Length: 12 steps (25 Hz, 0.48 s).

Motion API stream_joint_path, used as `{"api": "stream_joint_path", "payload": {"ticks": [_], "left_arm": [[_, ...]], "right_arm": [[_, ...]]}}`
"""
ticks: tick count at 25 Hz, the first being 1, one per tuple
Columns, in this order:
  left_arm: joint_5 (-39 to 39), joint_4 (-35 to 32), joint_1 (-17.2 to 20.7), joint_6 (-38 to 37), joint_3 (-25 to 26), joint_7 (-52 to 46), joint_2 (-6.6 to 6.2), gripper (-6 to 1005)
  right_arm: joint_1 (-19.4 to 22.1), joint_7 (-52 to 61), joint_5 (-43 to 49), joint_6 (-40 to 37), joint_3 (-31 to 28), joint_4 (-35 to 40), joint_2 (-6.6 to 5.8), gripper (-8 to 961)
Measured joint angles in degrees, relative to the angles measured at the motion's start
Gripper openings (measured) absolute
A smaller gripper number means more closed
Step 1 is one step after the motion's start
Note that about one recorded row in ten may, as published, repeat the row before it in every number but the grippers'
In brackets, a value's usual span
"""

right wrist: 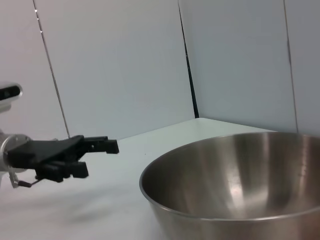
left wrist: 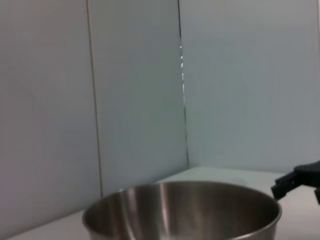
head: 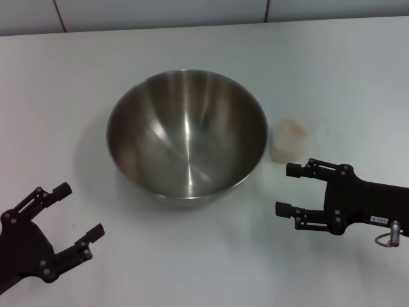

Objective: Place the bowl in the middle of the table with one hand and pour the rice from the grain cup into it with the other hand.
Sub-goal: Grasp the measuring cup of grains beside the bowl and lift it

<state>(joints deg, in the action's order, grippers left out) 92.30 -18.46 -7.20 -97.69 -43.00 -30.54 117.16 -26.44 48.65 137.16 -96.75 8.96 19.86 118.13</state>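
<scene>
The shiny steel bowl (head: 186,137) stands upright and empty in the middle of the white table (head: 345,70). The small translucent grain cup (head: 289,142) stands upright just to the right of the bowl, with pale rice (head: 291,128) inside. My right gripper (head: 287,189) is open and empty, just in front of the cup and not touching it. My left gripper (head: 79,210) is open and empty at the front left, apart from the bowl. The bowl also shows in the left wrist view (left wrist: 182,210) and in the right wrist view (right wrist: 235,185), where the left gripper (right wrist: 97,158) shows beyond it.
A pale panelled wall (head: 160,13) runs along the table's far edge. A fingertip of the right gripper (left wrist: 295,182) shows past the bowl's rim in the left wrist view.
</scene>
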Motion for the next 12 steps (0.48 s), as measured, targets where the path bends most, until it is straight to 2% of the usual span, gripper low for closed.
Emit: {"api": "stream_joint_path", "payload": {"ticks": [12], "left_arm": [[0.1, 1.9, -0.4, 1.0, 0.0, -0.3, -0.84, 842]], "right_arm": [[0.7, 0.0, 0.0, 0.0, 0.0, 0.0, 0.00, 809]]}}
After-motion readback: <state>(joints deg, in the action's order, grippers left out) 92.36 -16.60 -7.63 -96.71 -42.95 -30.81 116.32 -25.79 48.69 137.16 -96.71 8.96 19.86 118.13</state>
